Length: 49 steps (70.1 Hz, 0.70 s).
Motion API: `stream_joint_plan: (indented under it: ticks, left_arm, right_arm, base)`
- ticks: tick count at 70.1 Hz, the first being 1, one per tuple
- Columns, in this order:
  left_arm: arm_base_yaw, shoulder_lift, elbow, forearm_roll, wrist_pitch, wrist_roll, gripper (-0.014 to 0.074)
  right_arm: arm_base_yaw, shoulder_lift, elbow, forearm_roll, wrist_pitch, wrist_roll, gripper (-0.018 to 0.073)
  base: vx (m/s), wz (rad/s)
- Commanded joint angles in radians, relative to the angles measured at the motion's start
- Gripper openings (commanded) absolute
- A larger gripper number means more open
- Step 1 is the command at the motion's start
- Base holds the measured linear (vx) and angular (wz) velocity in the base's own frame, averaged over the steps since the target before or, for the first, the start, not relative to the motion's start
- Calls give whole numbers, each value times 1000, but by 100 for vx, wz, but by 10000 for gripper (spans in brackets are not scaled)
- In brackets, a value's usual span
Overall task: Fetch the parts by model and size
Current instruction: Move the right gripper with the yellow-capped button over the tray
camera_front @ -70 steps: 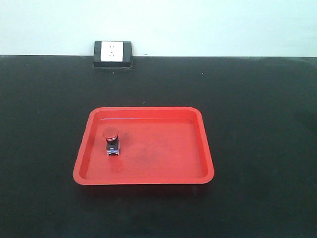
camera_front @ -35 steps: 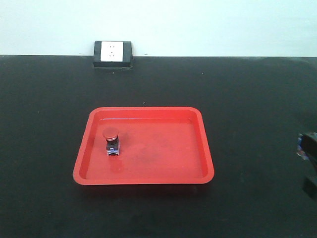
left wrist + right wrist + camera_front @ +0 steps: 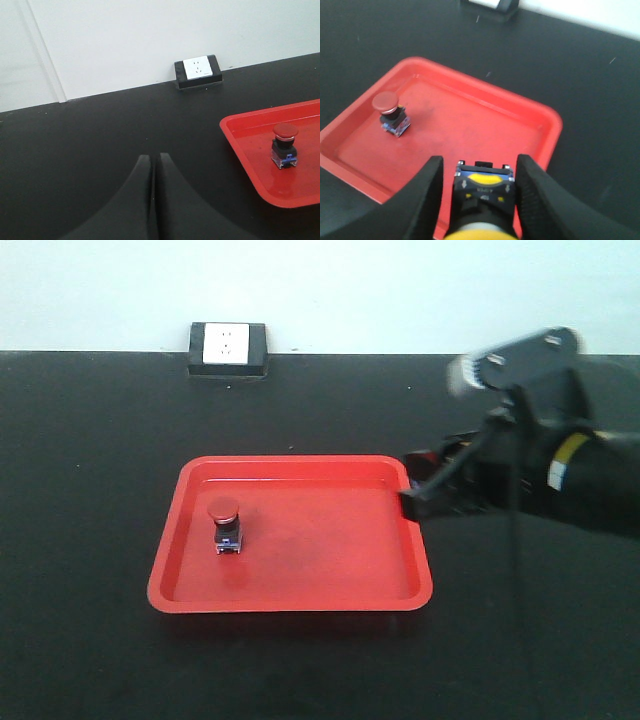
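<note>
A red-capped push-button switch [image 3: 226,525] stands upright in the left part of a red tray [image 3: 300,602]; it also shows in the left wrist view [image 3: 284,146] and the right wrist view [image 3: 390,112]. My right gripper [image 3: 480,165] is shut on the yellow-capped switch [image 3: 483,192], base pointing forward, above the tray's near right part [image 3: 540,116]. In the front view the right gripper [image 3: 415,498] hangs over the tray's right rim. My left gripper [image 3: 152,160] is shut and empty over the black table, left of the tray [image 3: 240,145].
A white wall socket in a black frame [image 3: 227,348] sits at the table's back edge, also in the left wrist view [image 3: 198,71]. The black tabletop [image 3: 100,490] surrounds the tray. A pale wall runs behind.
My right arm has swung in from the right edge of the front view to the tray's right rim, carrying the yellow-capped switch. The red-capped switch and tray have not moved.
</note>
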Motion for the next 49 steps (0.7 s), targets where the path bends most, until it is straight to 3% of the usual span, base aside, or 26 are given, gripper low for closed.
stream_joint_plan:
  ticks: [1, 22, 49]
  left_arm:
    - [-1, 16, -19, 15, -73, 1, -6]
    - [-1, 16, -19, 15, -71, 1, -6]
    - [-1, 16, -19, 15, -71, 1, -6]
  right_arm:
    - [18, 102, -151, -2, 46, 47, -5]
    - [26, 453, -520, -10, 345, 248, -5]
    - [26, 739, -617, -6, 380, 328, -5]
  base:
    - [0, 0]
    - [0, 0]
    - [0, 0]
